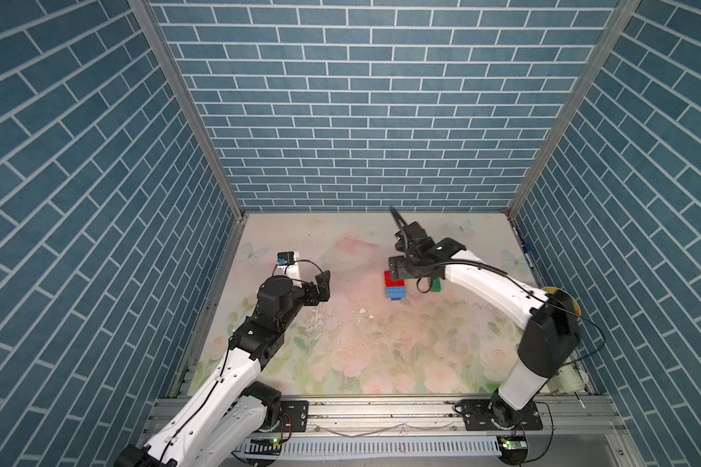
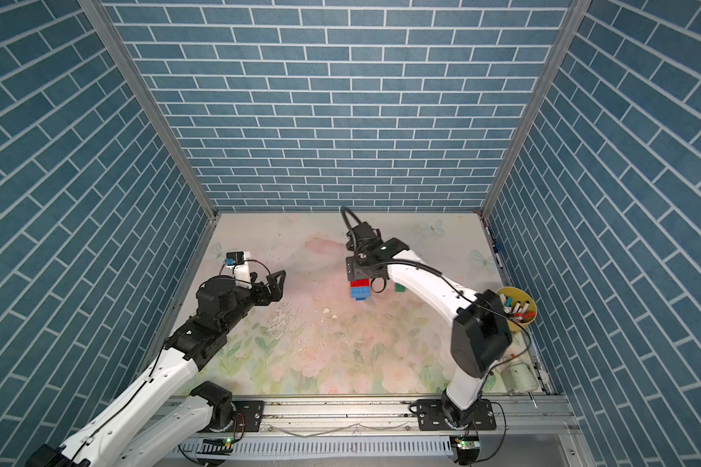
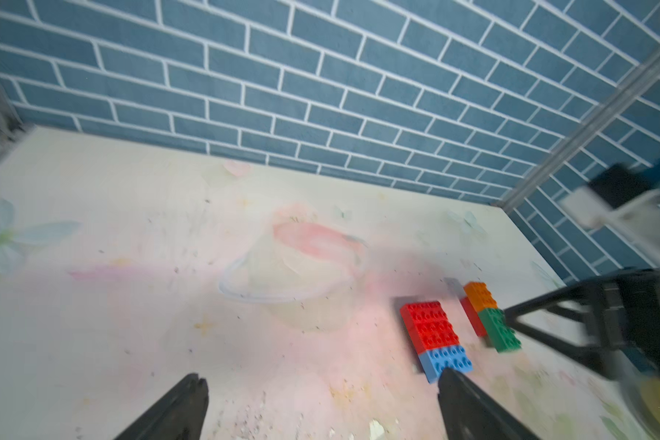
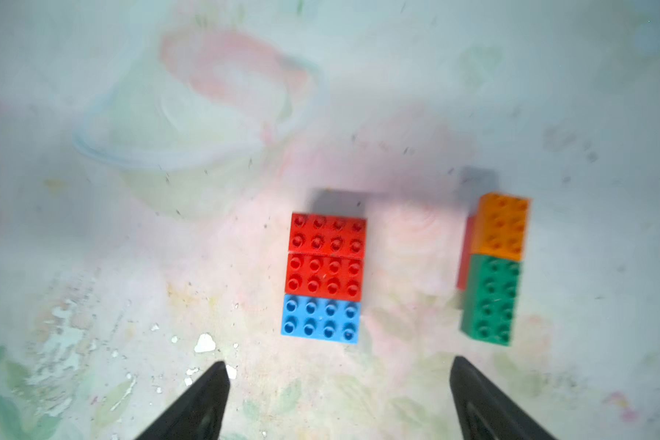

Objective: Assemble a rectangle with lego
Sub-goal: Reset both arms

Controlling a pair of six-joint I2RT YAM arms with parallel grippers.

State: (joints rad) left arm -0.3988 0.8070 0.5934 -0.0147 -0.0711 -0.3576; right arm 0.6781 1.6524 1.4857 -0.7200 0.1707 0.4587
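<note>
Bench (image 1: 340,343) front lies open. Two brick groups sit mid-bench: red/blue slab (image 4: 322,274) and orange/green pair (image 4: 496,266), apart, w/ a bare lane btwn them. Right claw (image 4: 338,364), jaws wide, hangs above the slab, so approach from overhead is blocked. Left claw (image 3: 321,375) sits at bench left, well apart from bricks. Marker cup (image 2: 517,305) crowds right edge. Walls (image 1: 361,121) close three sides.
</note>
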